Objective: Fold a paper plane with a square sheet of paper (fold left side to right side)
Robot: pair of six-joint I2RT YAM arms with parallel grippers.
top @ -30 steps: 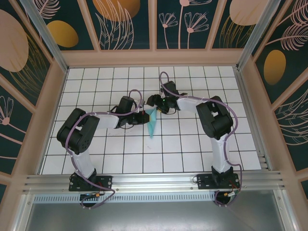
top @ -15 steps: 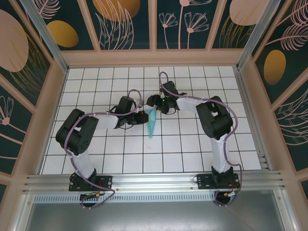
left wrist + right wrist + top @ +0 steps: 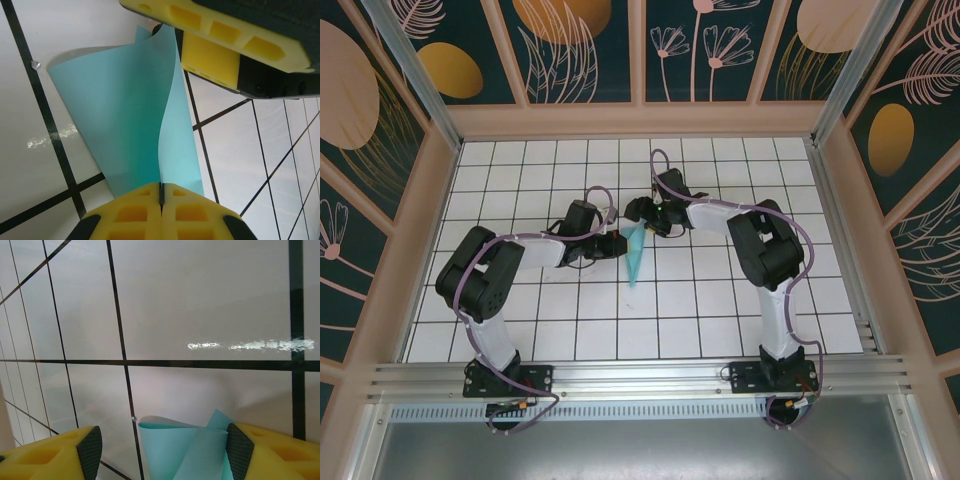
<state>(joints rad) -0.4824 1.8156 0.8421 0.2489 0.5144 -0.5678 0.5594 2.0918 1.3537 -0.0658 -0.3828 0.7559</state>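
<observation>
Paper (image 3: 635,258) is sitting centre of the worktop (image 3: 720,310), folded narrow, long axis running far-to-near, tip pointing at the near edge. Left hand (image 3: 161,199) is pinching shut on its side edge. Right hand (image 3: 161,452) is standing apart, straddling the wide far end.

narrow turquoise folded paper plane (image 3: 635,255), layers partly open, mid-table, point toward the bases
</observation>
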